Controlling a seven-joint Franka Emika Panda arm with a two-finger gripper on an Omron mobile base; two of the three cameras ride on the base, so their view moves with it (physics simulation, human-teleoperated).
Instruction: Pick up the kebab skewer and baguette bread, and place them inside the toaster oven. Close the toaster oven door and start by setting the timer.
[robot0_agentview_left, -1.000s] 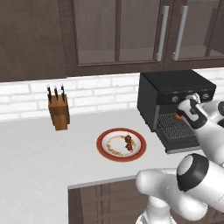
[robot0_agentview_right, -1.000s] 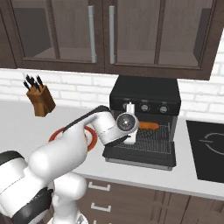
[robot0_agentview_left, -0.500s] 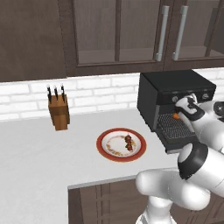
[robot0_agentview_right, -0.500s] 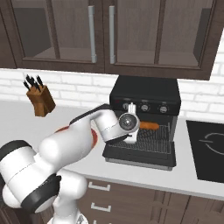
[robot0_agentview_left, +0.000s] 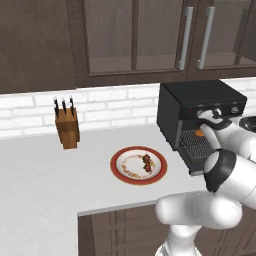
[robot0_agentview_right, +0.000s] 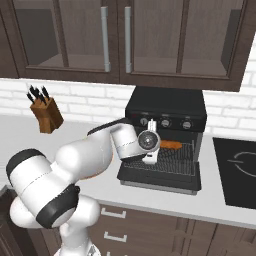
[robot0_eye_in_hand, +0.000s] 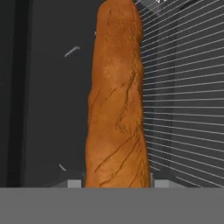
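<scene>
Gripper at right of left base view, reaching into toaster oven, clamped on baguette bread; kebab skewer waiting on plate at centre. Right base view: baguette lying over wire rack, door dropped flat for access. Hand view: loaf running bottom to top between the jaws, likely gripped at one end for reach.

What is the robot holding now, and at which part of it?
The baguette bread, held by the jaws at one end; the rest reaches into the toaster oven.
</scene>
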